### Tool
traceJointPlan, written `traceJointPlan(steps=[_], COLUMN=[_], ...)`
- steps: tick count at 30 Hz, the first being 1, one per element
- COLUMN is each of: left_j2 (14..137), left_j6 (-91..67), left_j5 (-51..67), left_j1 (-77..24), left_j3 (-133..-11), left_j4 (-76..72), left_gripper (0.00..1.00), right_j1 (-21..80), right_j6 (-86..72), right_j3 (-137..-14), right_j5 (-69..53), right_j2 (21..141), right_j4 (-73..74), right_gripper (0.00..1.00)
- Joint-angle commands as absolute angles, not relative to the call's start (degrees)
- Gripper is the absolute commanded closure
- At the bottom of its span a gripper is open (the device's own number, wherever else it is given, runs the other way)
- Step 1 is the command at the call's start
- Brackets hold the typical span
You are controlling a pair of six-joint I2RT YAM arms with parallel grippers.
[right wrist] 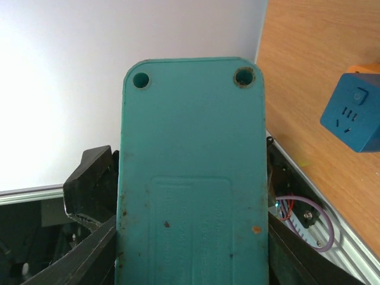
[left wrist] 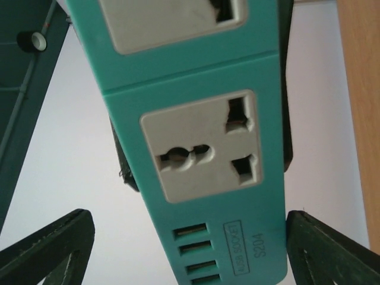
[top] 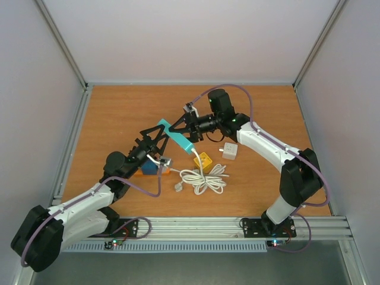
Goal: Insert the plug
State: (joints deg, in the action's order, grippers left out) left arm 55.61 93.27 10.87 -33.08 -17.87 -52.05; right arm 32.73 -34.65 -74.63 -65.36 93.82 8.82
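Top view: right claw [top: 181, 132] clenched on teal power strip [top: 186, 145], held aloft, long axis diagonal; white plug [top: 177, 187] lies on the desk [top: 119, 119] below it, nearer the left arm. Left wrist: left claw [left wrist: 189, 217] released, straddling its sockets. Right wrist: strip's back clamped.

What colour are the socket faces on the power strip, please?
Light grey socket faces on the teal power strip; clearest in the left wrist view.

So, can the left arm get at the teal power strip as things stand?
Probably yes: the right pincer holds the teal power strip up, its socket face toward the open left pincer, nothing between.
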Motion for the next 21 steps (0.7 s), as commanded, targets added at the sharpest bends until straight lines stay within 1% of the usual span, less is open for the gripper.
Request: traceJointPlan(steps=[1,3,6,7,10,12,13,14,17,19,20,21], left_j2=[53.36,53.94,55.57,56.13,56.86,56.75,56.51,56.23,54.41,52.24,50.9,49.76], left_j6=[94.27,94.29,93.41,92.99,92.45,92.29,92.22,92.27,91.56,90.28,89.61,87.62], left_j5=[11.48,10.57,8.71,8.21,7.78,8.16,8.34,8.4,7.94,7.42,7.42,7.51], left_j1=[-32.76,-32.79,-32.78,-32.78,-32.69,-32.69,-32.72,-32.75,-32.78,-32.78,-32.78,-32.78], left_j3=[-18.37,-19.34,-21.01,-21.39,-22.09,-22.15,-22.19,-22.28,-23.45,-25.54,-27.13,-29.17], left_j4=[-55.88,-53.61,-52.79,-53.06,-52.8,-52.14,-51.4,-50.75,-45.02,-36.82,-30.97,-24.91], left_gripper=[0.18,0.26,0.33,0.37,0.58,0.78,0.92,0.98,0.99,0.99,0.99,0.99], right_j1=[33.24,33.58,33.95,33.97,33.95,33.97,33.99,34.0,33.65,33.0,32.43,31.64], right_j6=[-32.77,-32.4,-30.48,-29.97,-29.08,-27.81,-26.9,-26.13,-24.74,-24.08,-23.82,-23.57], right_j3=[-75.97,-75.94,-76.79,-76.97,-76.9,-77.41,-77.89,-78.32,-79.33,-79.9,-80.09,-80.4], right_j5=[-64.75,-64.91,-65.22,-65.26,-65.37,-64.88,-64.28,-63.73,-61.96,-60.59,-58.97,-56.91], right_j2=[94.32,94.24,94.58,94.59,94.42,94.46,94.4,94.32,93.61,93.09,92.78,92.42], right_j4=[13.39,13.46,15.53,16.34,17.43,18.97,19.98,20.89,22.68,23.88,24.55,25.57], right_gripper=[0.99,0.99,0.99,0.99,0.98,0.92,0.88,0.85,0.69,0.62,0.53,0.41])
